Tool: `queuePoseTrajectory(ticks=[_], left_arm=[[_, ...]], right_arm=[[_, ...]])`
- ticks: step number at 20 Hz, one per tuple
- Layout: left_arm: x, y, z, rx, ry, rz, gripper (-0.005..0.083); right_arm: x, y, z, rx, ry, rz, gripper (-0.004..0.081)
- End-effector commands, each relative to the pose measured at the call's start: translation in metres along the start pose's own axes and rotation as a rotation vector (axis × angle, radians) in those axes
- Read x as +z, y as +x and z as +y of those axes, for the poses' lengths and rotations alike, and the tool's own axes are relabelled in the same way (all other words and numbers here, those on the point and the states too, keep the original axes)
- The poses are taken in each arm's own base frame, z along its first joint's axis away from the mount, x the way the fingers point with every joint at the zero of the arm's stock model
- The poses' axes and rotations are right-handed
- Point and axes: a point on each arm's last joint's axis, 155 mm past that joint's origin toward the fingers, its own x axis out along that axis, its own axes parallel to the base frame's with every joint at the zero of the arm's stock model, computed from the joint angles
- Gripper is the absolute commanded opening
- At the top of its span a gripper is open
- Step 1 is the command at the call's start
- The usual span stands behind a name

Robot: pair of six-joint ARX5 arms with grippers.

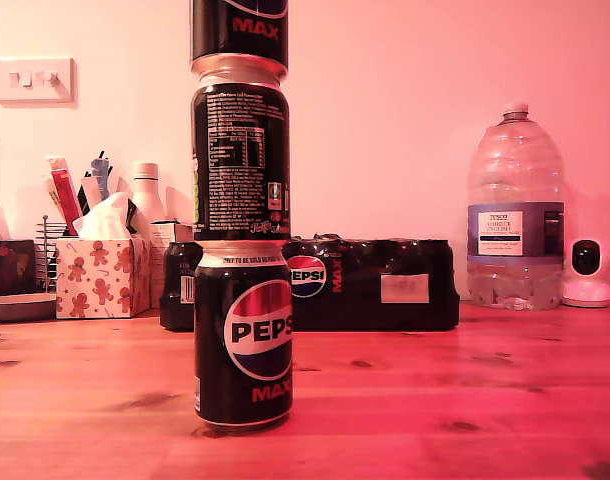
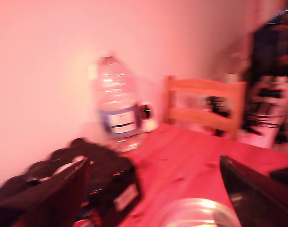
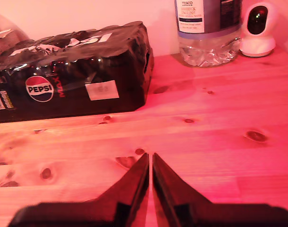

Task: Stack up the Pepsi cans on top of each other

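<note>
Three Pepsi cans (image 1: pixel 241 200) stood stacked near the bench's (image 1: pixel 465 400) front edge, the bottom one reading "PEPSI MAX". One "PEPSI" multipack (image 3: pixel 73 71) and one "TESCO" water bottle (image 1: pixel 515 215) sat behind. My first end effector (image 2: pixel 153 189) gaped wide above a can top (image 2: pixel 196 215); my second end effector (image 3: pixel 150 163) was pinched empty.

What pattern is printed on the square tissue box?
Gingerbread men and candy canes on the white cardboard tissue box, clearest in the exterior view.
</note>
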Motion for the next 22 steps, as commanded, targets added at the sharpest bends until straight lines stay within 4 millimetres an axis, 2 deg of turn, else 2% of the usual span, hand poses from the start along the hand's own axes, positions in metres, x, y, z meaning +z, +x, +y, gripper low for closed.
queuePoseTrajectory(ticks=[1,3,4,5,8,9,12,15,18,22], left_arm=[[0.006,0.0,0.003,0.018,0.0,-0.01,0.0777],[0.008,-0.001,0.007,0.036,0.001,-0.014,0.0734],[0.011,-0.003,0.008,0.041,0.002,-0.016,0.0657],[0.013,-0.003,0.008,0.042,0.004,-0.021,0.0534],[0.023,-0.011,0.006,0.045,0.012,-0.047,0.0045],[0.026,-0.015,0.007,0.051,0.021,-0.056,-0.0018],[0.029,-0.027,0.016,0.093,0.019,-0.051,-0.0014],[0.011,-0.036,0.03,0.131,-0.004,0.022,-0.0014],[-0.007,-0.04,0.041,0.155,-0.027,0.085,-0.0013],[-0.021,-0.053,0.041,0.165,-0.042,0.108,-0.0014]], right_arm=[[-0.003,0.0,0.001,0.007,-0.031,0.0,-0.0013],[0.004,0.0,0.008,0.043,-0.11,-0.025,-0.0013],[0.007,0.0,0.009,0.048,-0.108,-0.038,-0.0013],[0.01,0.0,0.01,0.049,-0.129,-0.052,-0.0013],[0.029,-0.003,0.016,0.075,-0.145,-0.131,-0.0013],[0.035,-0.004,0.017,0.077,-0.143,-0.154,-0.0013],[0.04,-0.008,0.017,0.076,-0.161,-0.175,-0.0013],[0.053,-0.017,0.018,0.081,-0.156,-0.231,-0.0013],[0.056,-0.027,0.017,0.081,-0.153,-0.248,-0.0013],[0.057,-0.037,0.016,0.082,-0.144,-0.262,-0.0013]])
